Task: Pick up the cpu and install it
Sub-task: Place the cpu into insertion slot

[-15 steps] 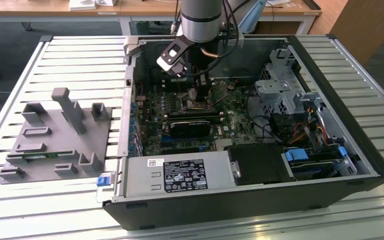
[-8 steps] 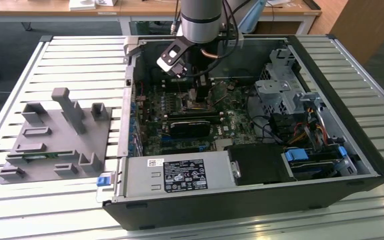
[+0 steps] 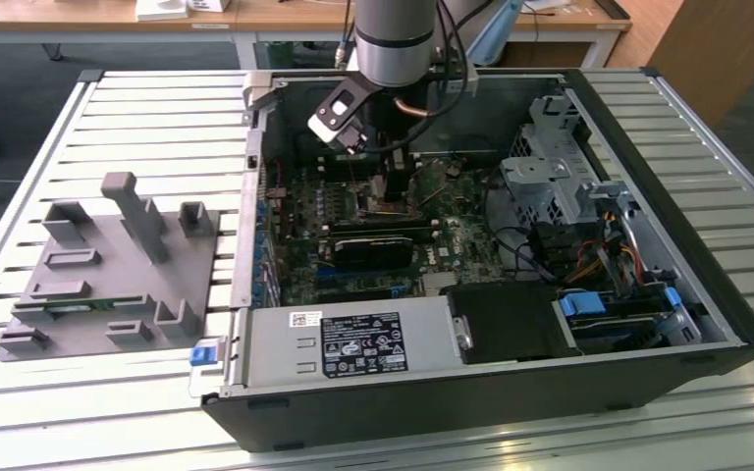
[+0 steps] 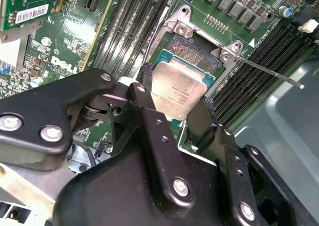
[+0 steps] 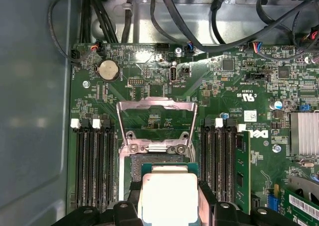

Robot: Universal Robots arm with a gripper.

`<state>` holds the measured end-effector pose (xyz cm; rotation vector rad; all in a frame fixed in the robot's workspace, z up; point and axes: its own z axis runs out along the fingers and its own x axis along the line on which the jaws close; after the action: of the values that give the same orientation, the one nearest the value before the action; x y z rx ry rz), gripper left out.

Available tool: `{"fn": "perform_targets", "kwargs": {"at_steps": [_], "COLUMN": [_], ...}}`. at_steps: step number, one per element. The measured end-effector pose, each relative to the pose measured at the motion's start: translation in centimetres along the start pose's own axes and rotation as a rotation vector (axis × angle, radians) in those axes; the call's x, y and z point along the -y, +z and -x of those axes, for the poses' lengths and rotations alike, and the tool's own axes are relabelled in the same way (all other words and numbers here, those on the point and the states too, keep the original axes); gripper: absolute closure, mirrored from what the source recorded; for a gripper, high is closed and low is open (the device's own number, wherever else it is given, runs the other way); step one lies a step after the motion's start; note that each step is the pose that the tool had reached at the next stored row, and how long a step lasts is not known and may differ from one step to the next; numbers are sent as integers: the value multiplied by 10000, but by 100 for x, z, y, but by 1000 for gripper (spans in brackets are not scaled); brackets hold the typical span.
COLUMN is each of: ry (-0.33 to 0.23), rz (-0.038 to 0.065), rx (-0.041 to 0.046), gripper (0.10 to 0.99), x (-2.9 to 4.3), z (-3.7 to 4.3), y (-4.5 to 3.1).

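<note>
My gripper (image 4: 172, 109) is shut on the cpu (image 4: 179, 89), a thin square chip with a silver-grey top and a green edge, held by two opposite sides between black fingers (image 4: 144, 104). The chip hangs low over the open motherboard socket (image 4: 194, 49) and covers the part of it nearer my wrist; whether it touches I cannot tell. In the first wrist view the cpu (image 5: 167, 196) sits between the fingertips of the gripper (image 5: 168, 208), just short of the raised metal load plate (image 5: 157, 117). In the exterior view the gripper (image 3: 384, 182) reaches down inside the open computer case (image 3: 691, 294).
The socket's thin lever (image 4: 269, 72) sticks out sideways. Memory slots flank the socket, one with a green stick (image 5: 241, 166). Cables (image 5: 199, 17), a drive cage (image 3: 554, 177) and the power supply (image 3: 350, 343) crowd the case. A grey fixture (image 3: 102, 265) lies on the exterior view's left.
</note>
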<state>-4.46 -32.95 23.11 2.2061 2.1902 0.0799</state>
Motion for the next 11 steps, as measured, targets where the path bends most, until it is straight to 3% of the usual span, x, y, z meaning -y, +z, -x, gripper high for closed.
{"fn": "perform_targets", "kwargs": {"at_steps": [11], "ry": [0], "rz": [-1], "rx": [0], "gripper": [557], "x": [0], "z": [0], "y": [21]}}
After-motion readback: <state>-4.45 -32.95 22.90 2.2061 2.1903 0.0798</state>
